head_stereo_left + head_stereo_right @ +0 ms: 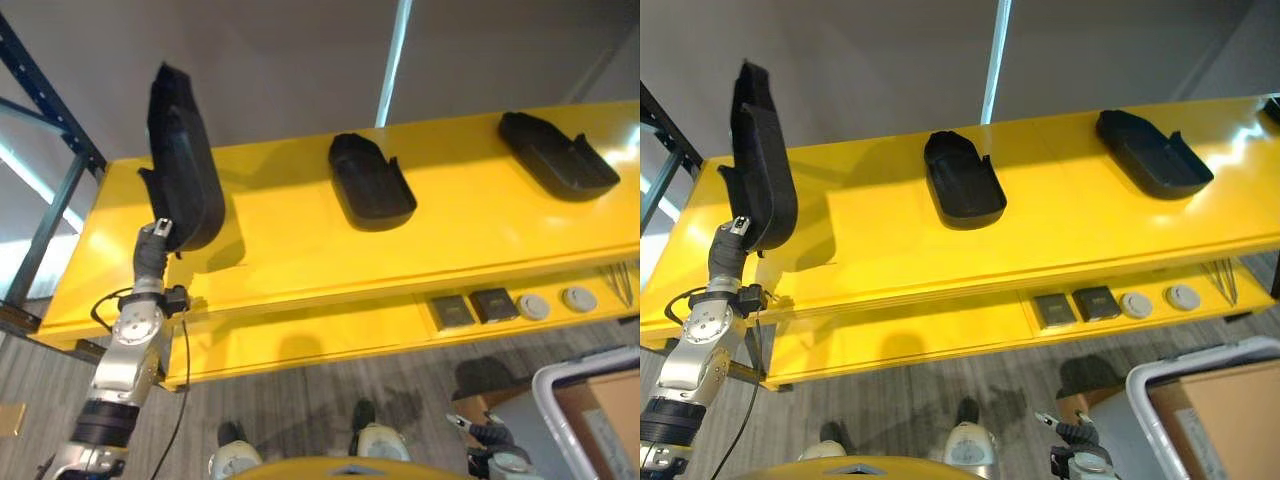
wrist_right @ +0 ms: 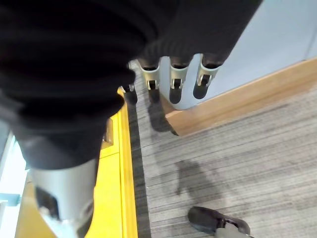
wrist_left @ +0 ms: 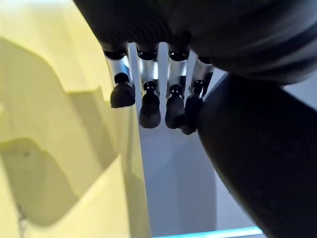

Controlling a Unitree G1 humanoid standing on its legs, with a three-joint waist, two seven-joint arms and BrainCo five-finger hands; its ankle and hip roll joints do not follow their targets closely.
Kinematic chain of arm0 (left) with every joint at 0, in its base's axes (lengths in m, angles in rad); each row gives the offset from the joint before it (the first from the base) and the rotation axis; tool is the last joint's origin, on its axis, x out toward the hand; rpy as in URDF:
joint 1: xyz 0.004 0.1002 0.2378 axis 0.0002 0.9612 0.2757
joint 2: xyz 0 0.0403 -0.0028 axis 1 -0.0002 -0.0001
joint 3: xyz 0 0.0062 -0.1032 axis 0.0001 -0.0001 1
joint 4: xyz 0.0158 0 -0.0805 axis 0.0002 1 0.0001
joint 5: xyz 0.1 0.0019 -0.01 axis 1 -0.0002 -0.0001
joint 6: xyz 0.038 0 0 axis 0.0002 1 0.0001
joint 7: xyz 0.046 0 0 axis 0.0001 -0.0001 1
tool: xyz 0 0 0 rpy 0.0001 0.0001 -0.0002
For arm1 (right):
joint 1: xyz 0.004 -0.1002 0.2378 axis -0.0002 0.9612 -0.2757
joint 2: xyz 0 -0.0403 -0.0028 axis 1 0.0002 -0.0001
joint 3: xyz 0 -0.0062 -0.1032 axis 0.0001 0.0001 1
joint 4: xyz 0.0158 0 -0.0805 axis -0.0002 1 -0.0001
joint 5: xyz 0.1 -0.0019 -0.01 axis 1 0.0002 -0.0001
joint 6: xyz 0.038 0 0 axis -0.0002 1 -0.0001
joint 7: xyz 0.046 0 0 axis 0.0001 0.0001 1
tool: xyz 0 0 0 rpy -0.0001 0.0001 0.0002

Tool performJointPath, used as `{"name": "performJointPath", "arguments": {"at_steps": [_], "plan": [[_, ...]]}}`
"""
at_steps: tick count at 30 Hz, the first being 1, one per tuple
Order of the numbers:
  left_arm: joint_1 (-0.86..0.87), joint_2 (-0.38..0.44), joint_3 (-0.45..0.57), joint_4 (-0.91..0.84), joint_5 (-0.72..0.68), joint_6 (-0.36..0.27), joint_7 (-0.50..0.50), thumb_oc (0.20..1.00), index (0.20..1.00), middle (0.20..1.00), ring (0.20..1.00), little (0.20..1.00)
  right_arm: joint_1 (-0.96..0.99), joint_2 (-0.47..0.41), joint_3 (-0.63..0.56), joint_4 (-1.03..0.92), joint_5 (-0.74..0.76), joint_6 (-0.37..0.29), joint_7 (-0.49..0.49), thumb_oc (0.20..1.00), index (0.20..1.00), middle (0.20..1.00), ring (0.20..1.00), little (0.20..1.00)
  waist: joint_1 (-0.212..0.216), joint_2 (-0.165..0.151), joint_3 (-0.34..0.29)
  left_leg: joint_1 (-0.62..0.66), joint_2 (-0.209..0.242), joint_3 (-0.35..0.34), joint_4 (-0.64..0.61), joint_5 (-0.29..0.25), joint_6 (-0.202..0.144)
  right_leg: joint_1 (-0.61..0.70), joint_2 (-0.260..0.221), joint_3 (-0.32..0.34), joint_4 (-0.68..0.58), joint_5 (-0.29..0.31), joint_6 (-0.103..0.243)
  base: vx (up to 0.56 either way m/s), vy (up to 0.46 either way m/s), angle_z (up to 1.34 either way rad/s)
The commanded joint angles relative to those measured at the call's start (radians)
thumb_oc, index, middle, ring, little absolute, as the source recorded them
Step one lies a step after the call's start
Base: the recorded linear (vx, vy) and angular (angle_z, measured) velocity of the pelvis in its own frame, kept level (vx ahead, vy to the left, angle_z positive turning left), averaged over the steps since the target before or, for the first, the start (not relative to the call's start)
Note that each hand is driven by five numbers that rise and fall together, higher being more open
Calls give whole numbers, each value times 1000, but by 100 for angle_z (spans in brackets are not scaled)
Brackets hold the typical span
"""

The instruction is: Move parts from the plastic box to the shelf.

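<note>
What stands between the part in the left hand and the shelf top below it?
Nothing visible does. The black part in the left hand is held upright over the left end of the yellow shelf, bare there; the three placed parts lie further right.

No legible text, perhaps faint print on cardboard box.

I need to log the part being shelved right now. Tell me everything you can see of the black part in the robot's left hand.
The black part is a long, matte, plastic-looking moulded shell with a rounded back and a small tab on one edge. It stands nearly upright at the left end of the yellow shelf, top tilted slightly. The left hand meets it at the lower end; the grip itself is hidden. Whether its base rests on the shelf is unclear.
</note>
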Motion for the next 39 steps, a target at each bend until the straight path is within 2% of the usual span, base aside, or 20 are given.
{"name": "performJointPath", "arguments": {"at_steps": [1, 3, 4, 12, 18, 20, 26, 32, 39], "plan": [[-32, 83, 87, -25, 65, -20, 12, 200, 200, 200, 200, 200, 26, 30, -6, -14, 32, -10, 10, 1000, 1000, 1000, 1000, 1000, 19, -25, -30, -1, -41, 7, -45, 112, -45, 51, 1, 6, 40, -85, 35, 114, 294, -19], [-40, 113, 88, 10, 90, 10, 32, 200, 200, 200, 200, 200, 47, 47, -10, -20, 1, -18, 20, 1000, 1000, 1000, 1000, 1000, 10, -21, -32, 19, -63, 11, -63, 108, -41, 57, -13, 20, 36, -73, 54, 102, 213, -21], [-68, 162, 88, 85, 95, 15, 58, 200, 200, 200, 200, 200, 65, 61, 1, -23, -52, -45, 33, 1000, 1000, 1000, 1000, 1000, -3, -21, -40, 36, -83, 26, -80, 101, -32, 70, -26, 25, 15, -56, 71, 89, 178, -8], [-188, 232, 50, 306, 163, 107, 146, 200, 200, 200, 200, 200, 60, 56, 49, -45, -53, -34, 25, 1000, 1000, 1000, 1000, 1000, -16, -37, -72, 40, -97, 54, -85, 87, -19, 99, -34, 21, -58, -23, 93, 20, 16, -4], [-254, 225, -30, 449, 278, 173, 143, 200, 200, 200, 200, 200, 46, 48, 63, -42, -37, -20, 25, 1000, 1000, 1000, 1000, 1000, -21, -48, -91, 40, -90, 69, -80, 83, -19, 114, -24, 21, -91, -13, 95, 17, -42, -3], [-274, 202, -90, 525, 362, 201, 106, 200, 200, 200, 200, 200, 37, 51, 77, -45, -33, -5, 22, 1000, 1000, 1000, 1000, 1000, -26, -54, -98, 42, -86, 79, -78, 79, -18, 118, -18, 24, -99, -13, 93, 12, -60, -5], [-277, 152, -144, 594, 438, 253, 70, 200, 200, 200, 200, 200, 23, 54, 90, -26, -30, -5, 25, 1000, 1000, 1000, 1000, 1000, -30, -59, -103, 46, -83, 91, -73, 76, -18, 123, -12, 25, -112, -10, 89, 10, -27, -4], [-273, 121, -168, 714, 498, 242, 81, 200, 200, 200, 200, 200, 14, 53, 96, -7, -45, -10, 33, 1000, 1000, 1000, 1000, 1000, -41, -58, -109, 64, -84, 94, -73, 55, -24, 136, -8, 36, -117, -22, 96, 48, 16, -4], [-320, 153, -193, 865, 576, 244, 113, 200, 200, 200, 200, 200, -4, 34, 107, 40, -48, -24, 45, 1000, 1000, 1000, 1000, 1000, -55, -60, -117, 72, -83, 110, -71, 51, -21, 135, -9, 41, -109, -27, 94, 36, 20, -2]]}}
